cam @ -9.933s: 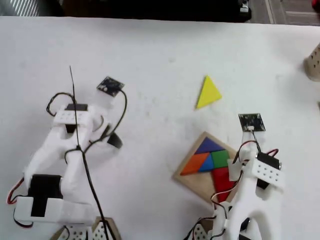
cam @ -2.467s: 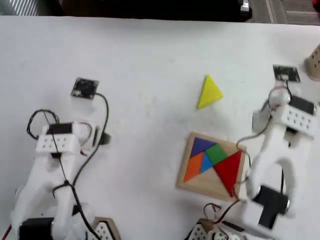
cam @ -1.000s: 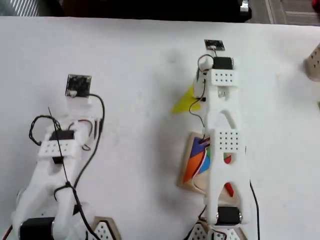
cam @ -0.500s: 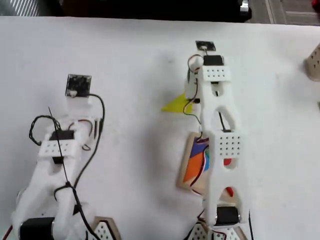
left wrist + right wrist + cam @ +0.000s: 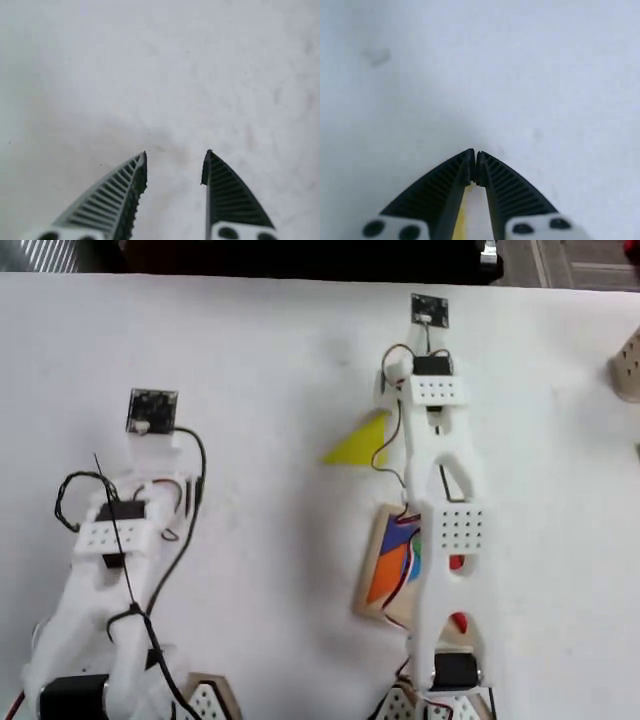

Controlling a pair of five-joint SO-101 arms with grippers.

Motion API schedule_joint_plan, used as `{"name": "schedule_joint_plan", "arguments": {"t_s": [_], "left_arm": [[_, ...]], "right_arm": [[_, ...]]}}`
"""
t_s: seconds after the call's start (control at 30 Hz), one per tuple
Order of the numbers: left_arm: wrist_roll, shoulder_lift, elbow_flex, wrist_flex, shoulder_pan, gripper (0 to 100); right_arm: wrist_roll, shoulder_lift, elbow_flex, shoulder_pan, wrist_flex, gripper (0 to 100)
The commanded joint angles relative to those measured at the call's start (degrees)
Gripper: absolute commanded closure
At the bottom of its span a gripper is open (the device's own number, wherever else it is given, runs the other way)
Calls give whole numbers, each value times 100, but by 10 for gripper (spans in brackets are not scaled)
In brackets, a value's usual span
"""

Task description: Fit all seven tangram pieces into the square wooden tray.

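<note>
Beside the yellow triangle [image 5: 358, 441], right fingers [image 5: 445, 189] meet; left fingers [image 5: 119, 199] stand apart.

A white table [image 5: 260, 350] spreads all round the left gripper [image 5: 175, 160] and the right gripper [image 5: 475, 156], matt, with faint grey smudges. One dim round mark [image 5: 376, 54] lies on it ahead of the right gripper, well apart from it. The light is soft and even, and the shadows on the tabletop are pale. Well beyond both grippers the table's far edge meets a dark band [image 5: 300, 258]. Past that edge, far beyond the left gripper, is a pale striped patch [image 5: 40, 254]; far beyond the right gripper, grey floor [image 5: 590, 260]. A tan pegged block [image 5: 627, 365] stands well out to the right gripper's right side
</note>
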Motion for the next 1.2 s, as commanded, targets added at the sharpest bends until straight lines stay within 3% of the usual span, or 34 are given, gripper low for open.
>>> {"name": "schedule_joint_plan", "arguments": {"t_s": [0.0, 0.23, 0.5, 0.83, 1.03, 1.17], "left_arm": [[26, -215, -18, -123, -57, 806], [26, -215, -18, -123, -57, 806], [26, -215, -26, -123, -57, 805], [26, -215, -35, -123, -48, 805], [26, -215, -35, -123, -31, 804], [26, -286, -53, -79, 4, 780]], "right_arm": [[404, -136, -308, -277, 585, 981], [484, -127, -527, -725, 1798, 981], [-211, -268, -492, -1209, 3116, 981], [-360, -1824, 1732, -1446, 2686, 981], [-290, -3407, 3596, -1156, 1745, 981], [281, -4277, 4721, -752, 1446, 981]]}}
